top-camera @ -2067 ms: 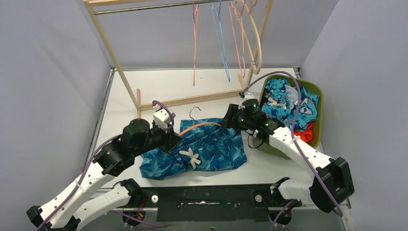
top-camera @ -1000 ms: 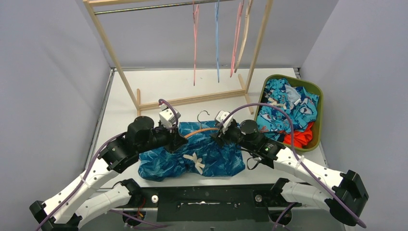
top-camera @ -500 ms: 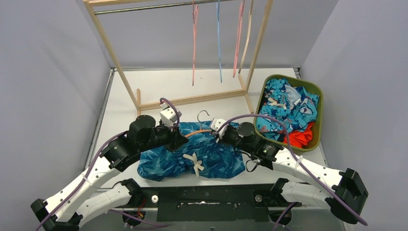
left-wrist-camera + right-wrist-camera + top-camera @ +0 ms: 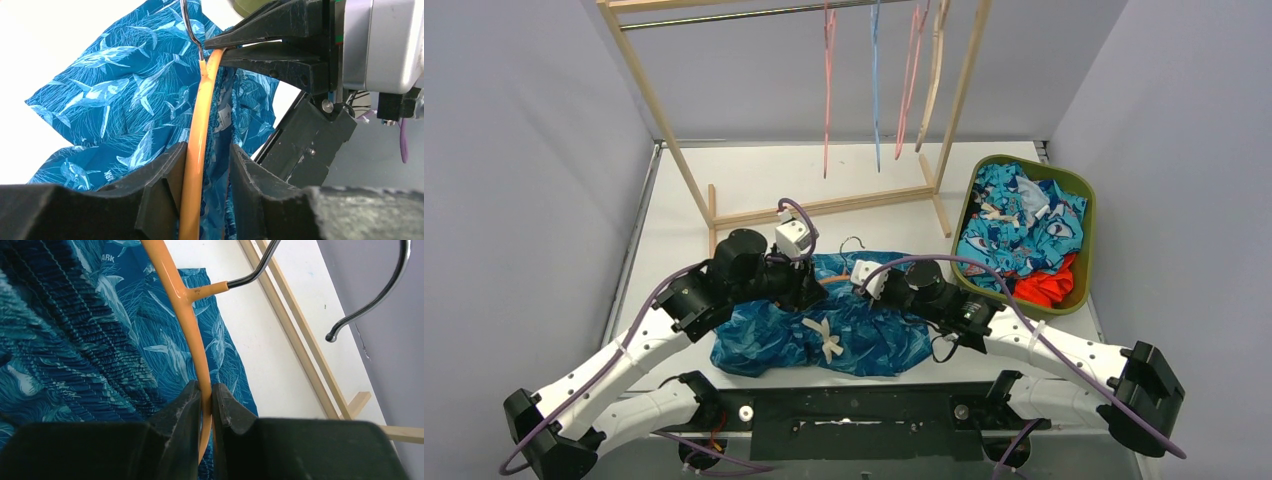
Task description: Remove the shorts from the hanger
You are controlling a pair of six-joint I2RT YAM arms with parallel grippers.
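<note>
1. Tabletop point(image 4: 754, 180): white, and carries all items below.
2. Wooden rack point(image 4: 655, 110): stands across the 12 o'clock end of the tabletop. Four hangers point(image 4: 829, 90) hang from its rail.
3. Left arm point(image 4: 724, 285): reaches in from 8 o'clock towards the tabletop centre. Right arm point(image 4: 964, 315): reaches in from 4 o'clock. The two wrists meet close together over the garment.
4. Shark-print shorts point(image 4: 874, 335): blue, lying crumpled on the tabletop at 6 o'clock, just ahead of the arm bases.
5. Green bin point(image 4: 1088, 235): at 2 o'clock, holding turquoise cartoon-print shorts point(image 4: 1014, 225) and an orange-red pair point(image 4: 1049, 285).
6. Orange hanger point(image 4: 197, 150): lies along the 12 o'clock edge of the shark-print shorts. Whether it is threaded through the waistband cannot be told.
7. Left jaws: parted, standing either side of the hanger's bar, with a gap on one side.
8. Right jaws: closed tight on the same bar, beside its neck.
9. White drawstring point(image 4: 827, 338): knotted, on top of the shorts.
10. Metal hook point(image 4: 852, 240): points towards 12 o'clock, clear of the fabric.
</note>
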